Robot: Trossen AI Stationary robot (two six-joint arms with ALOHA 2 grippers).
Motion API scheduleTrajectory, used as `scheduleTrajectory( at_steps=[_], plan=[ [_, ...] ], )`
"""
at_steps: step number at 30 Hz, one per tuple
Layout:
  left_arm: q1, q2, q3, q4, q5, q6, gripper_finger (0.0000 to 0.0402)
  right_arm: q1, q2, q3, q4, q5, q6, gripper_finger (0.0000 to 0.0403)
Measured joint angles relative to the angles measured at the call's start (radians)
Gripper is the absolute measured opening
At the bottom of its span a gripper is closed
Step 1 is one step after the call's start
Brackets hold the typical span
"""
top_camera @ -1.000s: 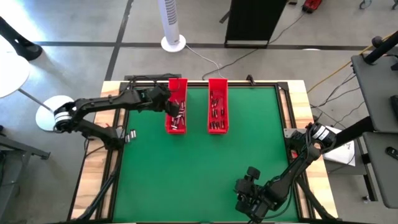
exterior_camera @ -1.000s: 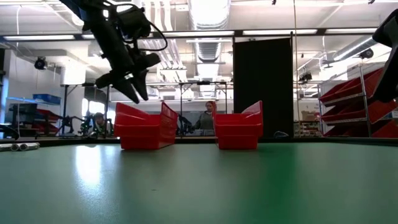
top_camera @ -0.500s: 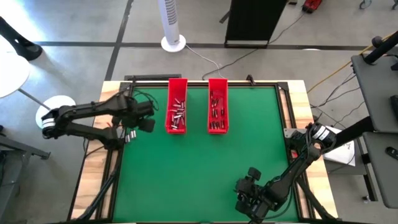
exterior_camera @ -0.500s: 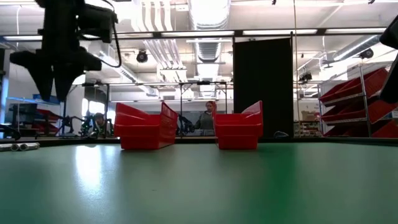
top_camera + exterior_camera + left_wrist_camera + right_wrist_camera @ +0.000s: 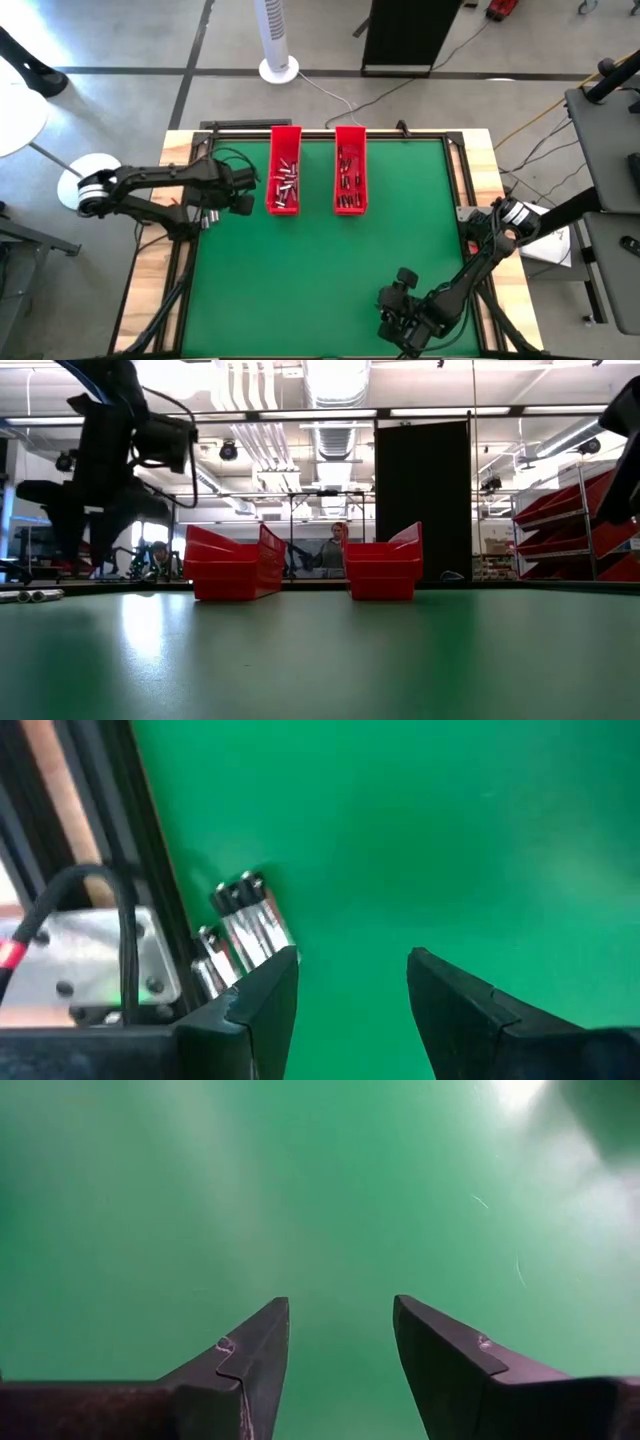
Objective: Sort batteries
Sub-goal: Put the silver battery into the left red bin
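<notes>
— From above, what's changed?
— The left gripper (image 5: 240, 203) has left the left red tray (image 5: 285, 170) and now hangs by the table's left edge, over the loose batteries (image 5: 210, 218). Another pick seems due.
— At table height?
— It has sunk lower than half a second ago.
— Its wrist camera?
— Fingers spread, empty; batteries (image 5: 243, 924) just beside one fingertip.
— The other arm?
— The right gripper (image 5: 340, 1350) waits, released, near the front edge.
</notes>
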Motion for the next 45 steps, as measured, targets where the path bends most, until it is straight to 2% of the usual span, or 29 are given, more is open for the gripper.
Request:
scheduleTrajectory(
  at_steps=[7,17,23,26,34,45],
  plan=[
    [0.085,0.117,-0.007,-0.009,0.038,0.001,0.0168,-0.001,0.000,0.000,0.000,0.000,-0.074,0.0161],
    [0.270,0.242,-0.010,0.012,0.059,0.154,0.0168,-0.003,0.000,0.000,0.000,0.001,-0.122,0.0147],
    [0.321,0.281,-0.033,0.088,0.096,0.206,0.0168,-0.003,0.000,0.000,0.000,0.001,-0.123,0.0141],
    [0.323,0.304,-0.039,0.106,0.125,0.237,0.0168,-0.003,0.000,0.000,0.000,0.001,-0.119,0.0139],
    [0.305,0.331,-0.025,0.090,0.101,0.291,0.0143,-0.003,0.000,0.000,0.003,0.000,-0.089,0.0149],
    [0.116,0.330,-0.030,0.093,0.039,0.287,0.0044,-0.003,0.000,0.000,0.003,-0.001,-0.042,0.0154]
  ],
)
